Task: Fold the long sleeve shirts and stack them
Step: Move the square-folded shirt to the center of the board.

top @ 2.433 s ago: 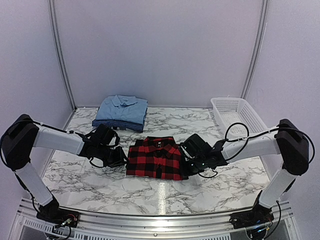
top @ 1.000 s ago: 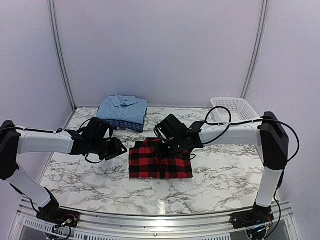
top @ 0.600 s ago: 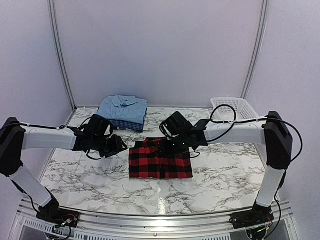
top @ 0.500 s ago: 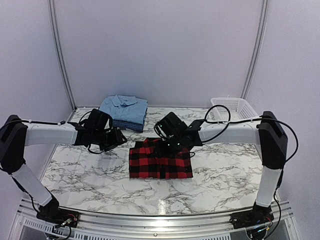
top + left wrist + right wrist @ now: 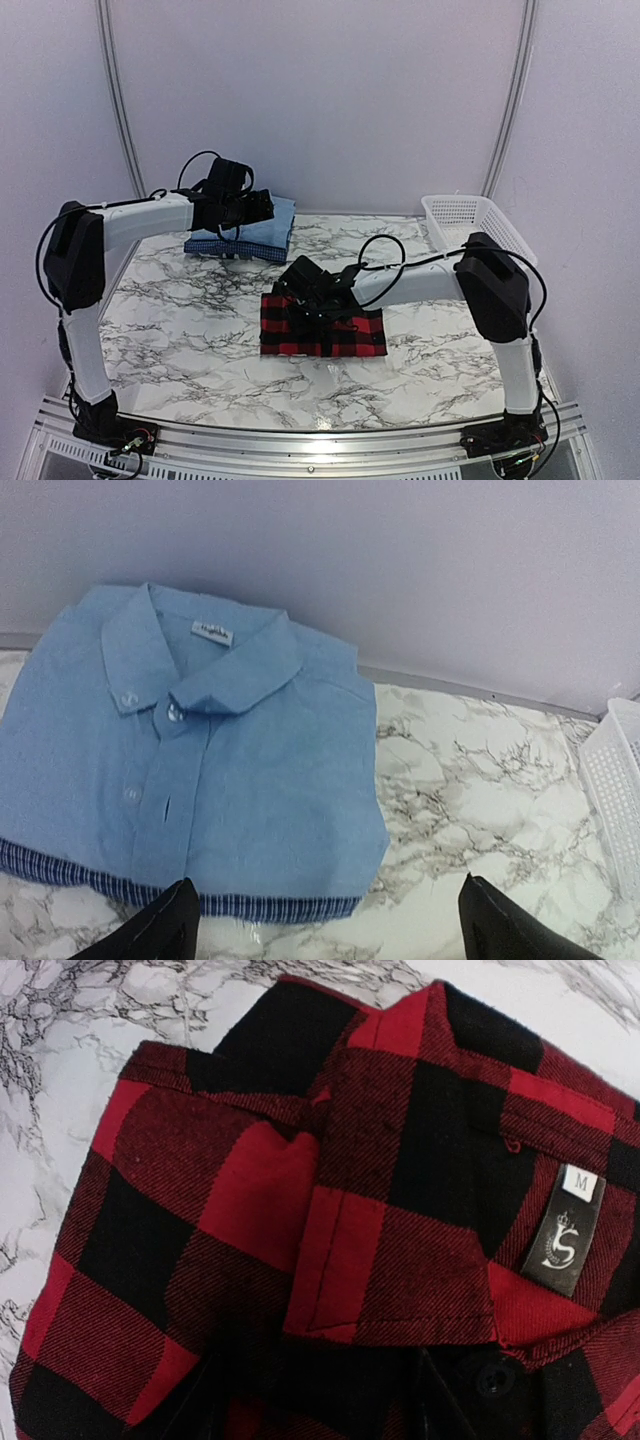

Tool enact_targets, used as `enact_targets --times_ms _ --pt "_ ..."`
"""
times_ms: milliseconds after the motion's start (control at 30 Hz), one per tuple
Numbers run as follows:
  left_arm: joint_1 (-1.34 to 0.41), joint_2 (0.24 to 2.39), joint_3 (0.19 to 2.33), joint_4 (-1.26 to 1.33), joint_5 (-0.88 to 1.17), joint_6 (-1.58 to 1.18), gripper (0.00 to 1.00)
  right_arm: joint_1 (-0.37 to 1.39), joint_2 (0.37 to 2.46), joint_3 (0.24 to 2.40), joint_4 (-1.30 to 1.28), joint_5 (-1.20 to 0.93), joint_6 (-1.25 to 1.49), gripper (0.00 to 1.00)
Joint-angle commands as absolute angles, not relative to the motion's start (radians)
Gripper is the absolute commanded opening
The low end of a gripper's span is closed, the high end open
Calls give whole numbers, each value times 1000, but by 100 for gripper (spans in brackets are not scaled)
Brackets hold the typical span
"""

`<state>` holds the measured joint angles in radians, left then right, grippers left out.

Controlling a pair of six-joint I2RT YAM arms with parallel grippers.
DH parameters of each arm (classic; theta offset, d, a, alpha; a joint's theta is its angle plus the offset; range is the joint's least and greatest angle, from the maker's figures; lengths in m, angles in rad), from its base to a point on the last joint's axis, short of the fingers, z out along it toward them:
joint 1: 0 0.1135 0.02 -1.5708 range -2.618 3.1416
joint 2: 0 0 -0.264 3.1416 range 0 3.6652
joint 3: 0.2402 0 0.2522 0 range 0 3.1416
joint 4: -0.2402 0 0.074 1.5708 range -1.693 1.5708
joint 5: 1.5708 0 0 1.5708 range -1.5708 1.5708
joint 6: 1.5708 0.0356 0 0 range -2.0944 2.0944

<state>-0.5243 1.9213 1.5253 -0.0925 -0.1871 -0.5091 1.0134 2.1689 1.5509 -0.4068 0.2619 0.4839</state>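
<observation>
Buffalo-plaid shirt [image 5: 340,340] is red and black, collared shirt [image 5: 250,760] light blue, checked shirt [image 5: 270,907] dark blue.

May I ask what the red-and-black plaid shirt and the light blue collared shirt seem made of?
Red-and-black plaid shirt: probably thick brushed flannel; fuzzy diagonal twill weave visible. Light blue collared shirt: likely thin cotton weave; smooth, matte, crisp collar.

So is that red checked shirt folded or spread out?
Folded. The red plaid shirt lies as a compact rectangle on the marble table, collar flat on top, no sleeves showing.
</observation>
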Motion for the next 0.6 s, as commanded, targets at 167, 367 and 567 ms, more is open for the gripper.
enact_targets --times_ms 167,367,567 --pt "-471 2286 1958 -205 -354 -346 93 960 1955 1169 -403 288 574 60" --pt "-463 2269 1949 -228 -303 -414 92 937 1818 1054 -414 288 591 60" --pt "-461 1936 1505 -91 -224 -736 93 922 1733 1017 -412 277 586 60"
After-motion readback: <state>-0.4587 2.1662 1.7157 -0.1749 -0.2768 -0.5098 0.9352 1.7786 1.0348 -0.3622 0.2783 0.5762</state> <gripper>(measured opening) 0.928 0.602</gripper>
